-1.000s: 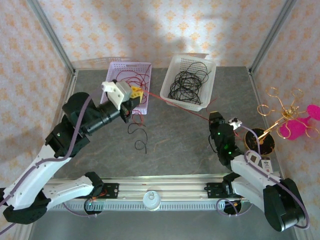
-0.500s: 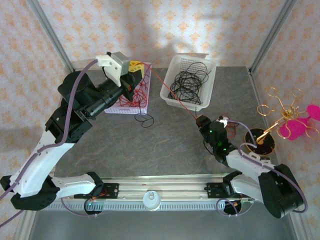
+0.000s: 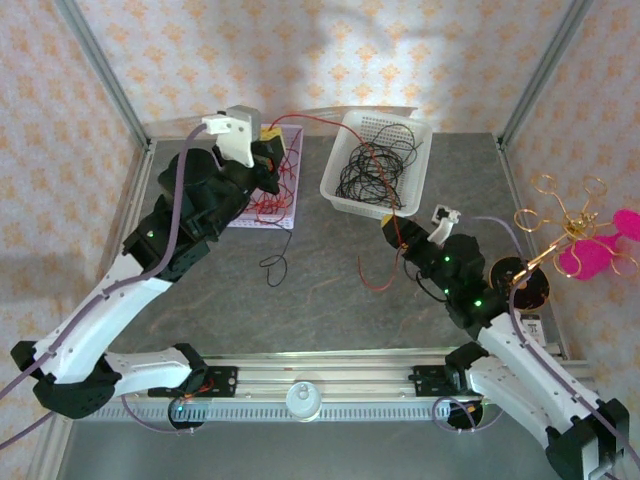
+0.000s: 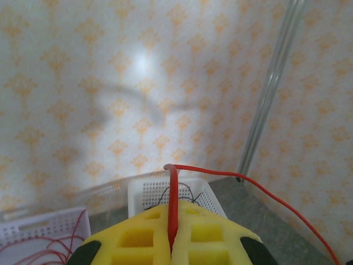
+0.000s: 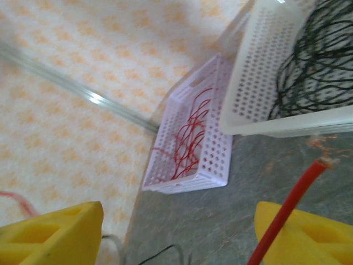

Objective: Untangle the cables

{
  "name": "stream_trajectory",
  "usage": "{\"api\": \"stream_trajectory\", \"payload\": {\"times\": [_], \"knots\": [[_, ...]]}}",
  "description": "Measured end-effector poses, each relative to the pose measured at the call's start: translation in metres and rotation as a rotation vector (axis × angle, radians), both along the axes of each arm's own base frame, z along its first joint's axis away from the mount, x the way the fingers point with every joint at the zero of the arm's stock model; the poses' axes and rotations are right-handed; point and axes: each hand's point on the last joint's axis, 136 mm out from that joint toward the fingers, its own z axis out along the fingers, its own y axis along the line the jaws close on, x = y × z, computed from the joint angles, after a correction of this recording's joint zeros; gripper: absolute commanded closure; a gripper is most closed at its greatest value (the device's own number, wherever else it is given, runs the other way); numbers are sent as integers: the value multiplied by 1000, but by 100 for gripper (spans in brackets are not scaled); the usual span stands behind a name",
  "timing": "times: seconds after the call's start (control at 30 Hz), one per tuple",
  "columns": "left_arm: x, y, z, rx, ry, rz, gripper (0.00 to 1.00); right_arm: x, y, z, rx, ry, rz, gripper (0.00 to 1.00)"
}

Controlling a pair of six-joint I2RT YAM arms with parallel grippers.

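Left gripper (image 4: 172, 245) clamps red wire (image 4: 174, 201); right gripper (image 5: 177, 223) agape. Lilac basket (image 5: 219, 160): red wires (image 5: 187, 143); white basket (image 5: 256, 83): black wires (image 5: 314, 61).

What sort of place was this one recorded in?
Probably a purpose-built robot test cell, not a home. Patterned wall panels in aluminium posts box in a grey table, and robot arms are bolted to a rail along its near edge.

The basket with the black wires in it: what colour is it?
The basket is white, with small holes; the right wrist view shows it best.
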Motion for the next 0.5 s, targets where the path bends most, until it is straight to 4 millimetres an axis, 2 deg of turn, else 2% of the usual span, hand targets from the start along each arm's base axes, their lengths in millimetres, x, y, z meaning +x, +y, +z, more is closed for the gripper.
{"api": "stream_trajectory", "payload": {"times": [0.1, 0.23, 0.5], "knots": [[6, -1, -12, -19, 39, 19, 100, -6, 6, 14, -27, -23, 52, 27], [9, 4, -14, -48, 54, 57, 100, -9, 1, 20, -67, -11, 39, 23], [11, 24, -18, -61, 74, 160, 100, 0, -39, 21, -181, 75, -179, 16]]}}
